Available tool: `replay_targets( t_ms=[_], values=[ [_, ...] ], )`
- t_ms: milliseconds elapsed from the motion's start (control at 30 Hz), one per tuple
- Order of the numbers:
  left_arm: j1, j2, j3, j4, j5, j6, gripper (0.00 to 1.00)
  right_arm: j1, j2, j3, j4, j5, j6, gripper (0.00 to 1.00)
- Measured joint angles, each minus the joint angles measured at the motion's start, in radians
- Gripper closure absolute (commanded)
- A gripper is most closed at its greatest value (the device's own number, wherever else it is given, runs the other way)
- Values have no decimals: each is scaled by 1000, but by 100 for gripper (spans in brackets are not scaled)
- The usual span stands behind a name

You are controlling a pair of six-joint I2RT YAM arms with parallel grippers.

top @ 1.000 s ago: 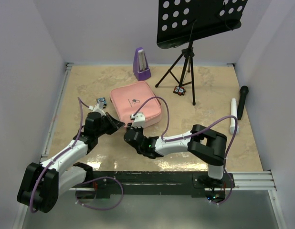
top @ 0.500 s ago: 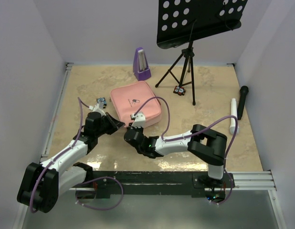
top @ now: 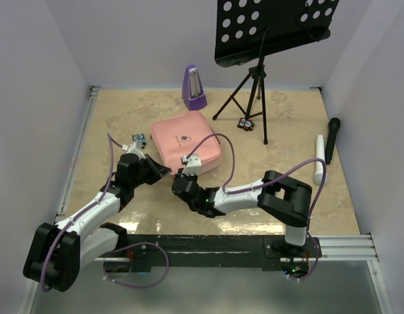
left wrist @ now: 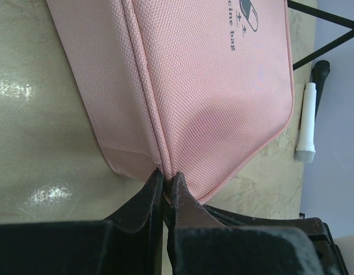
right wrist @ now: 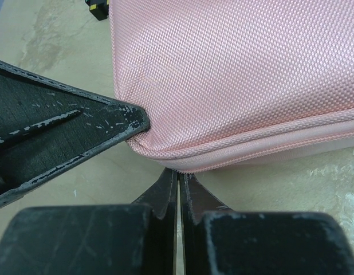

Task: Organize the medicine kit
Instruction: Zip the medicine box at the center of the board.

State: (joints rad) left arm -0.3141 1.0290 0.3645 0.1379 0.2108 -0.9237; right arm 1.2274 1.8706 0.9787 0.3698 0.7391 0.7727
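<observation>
Our left pincer [left wrist: 166,180] is clamped on the near left corner of the kit [left wrist: 211,86], its tips closed on the zip seam there. The right pincer [right wrist: 178,175] has its tips together against the same seam, just right of that corner. We cannot tell whether it has the zip pull between them; nothing shows in the gap.

We judge the step in hand to be opening the zip. To do it well, we would have the left pincer hold the corner firm as an anchor. The right would draw along the seam, following the rounded corner rather than pulling straight away. It should stay low to the bench [top: 117,118] so the soft case neither lifts nor slides. If the right has missed the pull, it will likely slip off bare; better to part and retake than to drag.

The kit lies flat and closed near the middle of the bench, a little left, just far of both pincers. It is a pink square of woven fabric with rounded corners, soft sides and a small pill logo [top: 185,138] on the lid.
</observation>
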Motion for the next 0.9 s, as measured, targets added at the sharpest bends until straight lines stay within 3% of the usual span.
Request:
replay_targets(
  t_ms=[900],
  values=[
    [-6,0,5,-21,37,3,100,-65,-148,-175,37,-82,128,100]
  ],
)
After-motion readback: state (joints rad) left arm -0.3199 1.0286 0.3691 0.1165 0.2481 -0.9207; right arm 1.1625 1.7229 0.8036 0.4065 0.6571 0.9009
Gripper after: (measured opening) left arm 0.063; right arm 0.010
